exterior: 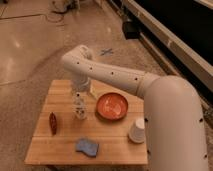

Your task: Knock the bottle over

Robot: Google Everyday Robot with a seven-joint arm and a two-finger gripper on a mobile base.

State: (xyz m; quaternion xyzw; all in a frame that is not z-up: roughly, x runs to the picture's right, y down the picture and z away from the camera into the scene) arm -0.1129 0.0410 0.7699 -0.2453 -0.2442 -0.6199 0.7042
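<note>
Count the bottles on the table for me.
1. The bottle stands upright left of the orange bowl, directly under the gripper. The arm could hide something behind it.

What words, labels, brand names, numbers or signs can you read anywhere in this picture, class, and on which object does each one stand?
None can be read.
The bottle, upright on the wooden table, has a pale patterned label: too blurred to read.
The white cup, orange bowl, blue sponge and dark red object show no text.
A blue cross mark on the floor is a sign, not lettering.
The pincer sits right above the bottle, unmarked.
</note>
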